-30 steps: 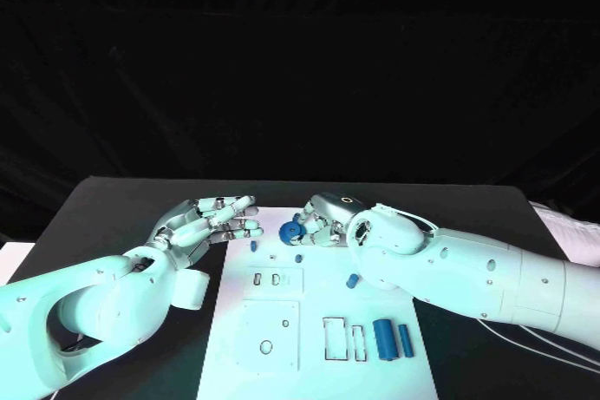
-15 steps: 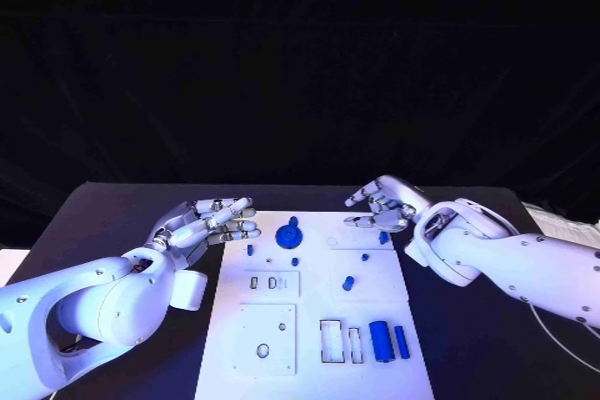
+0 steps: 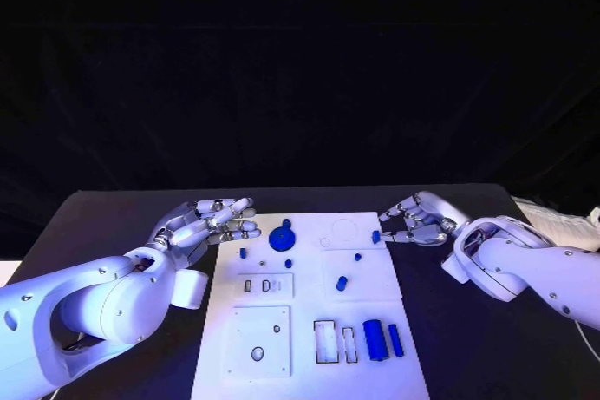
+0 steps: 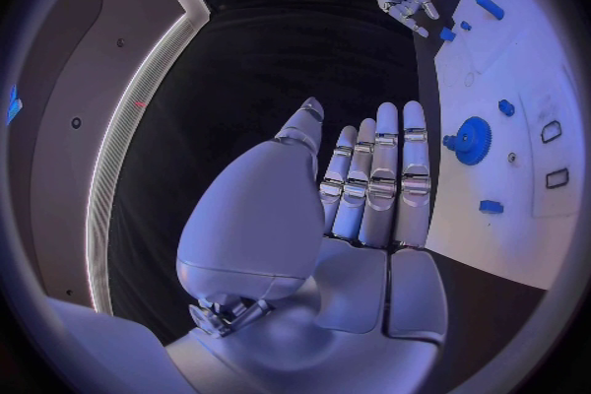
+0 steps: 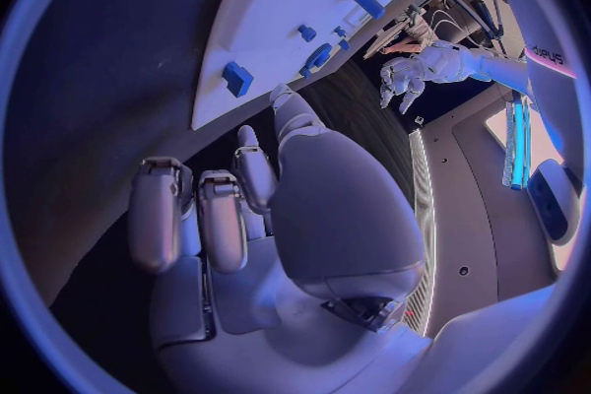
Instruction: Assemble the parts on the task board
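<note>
Head view: task board (image 3: 362, 283) central on black table (image 3: 113, 218). Left hand (image 3: 206, 224) released, fingers apart, just off board's left edge. Right hand (image 3: 419, 219) at board's right edge, a small blue part (image 3: 375, 237) by its fingertips; grasp cannot be told. Risk: fingers may knock loose parts.

Left wrist view: gear part (image 4: 471, 138) beside straight fingers (image 4: 384, 177); open table around.

Right wrist view: fingers (image 5: 203, 217) curled; board edge near.
</note>
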